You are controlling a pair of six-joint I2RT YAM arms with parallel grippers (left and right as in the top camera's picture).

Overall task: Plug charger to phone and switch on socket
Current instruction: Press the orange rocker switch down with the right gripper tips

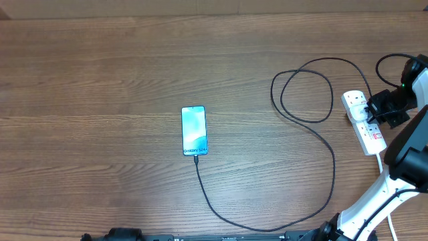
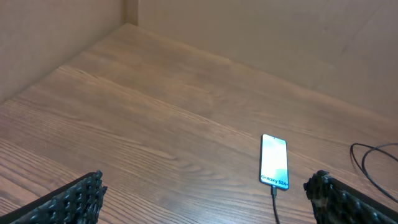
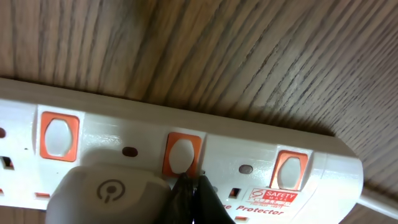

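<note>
The phone (image 1: 194,130) lies on the wooden table with its light blue screen up; it also shows in the left wrist view (image 2: 274,161). The black charger cable (image 1: 267,224) runs from the phone's near end, with its tip in the phone, loops right and reaches the white power strip (image 1: 364,130). My right gripper (image 3: 191,179) is shut, its tips on the strip (image 3: 261,146) at the lower edge of the middle orange-framed switch (image 3: 181,154), beside a white plug (image 3: 109,193). My left gripper (image 2: 205,193) is open and empty, high near the table's front.
Two more orange-framed switches (image 3: 59,135) (image 3: 291,170) flank the middle one. The strip's white cord (image 1: 382,161) runs toward the right arm's base. A wall edge borders the table's far side (image 1: 200,15).
</note>
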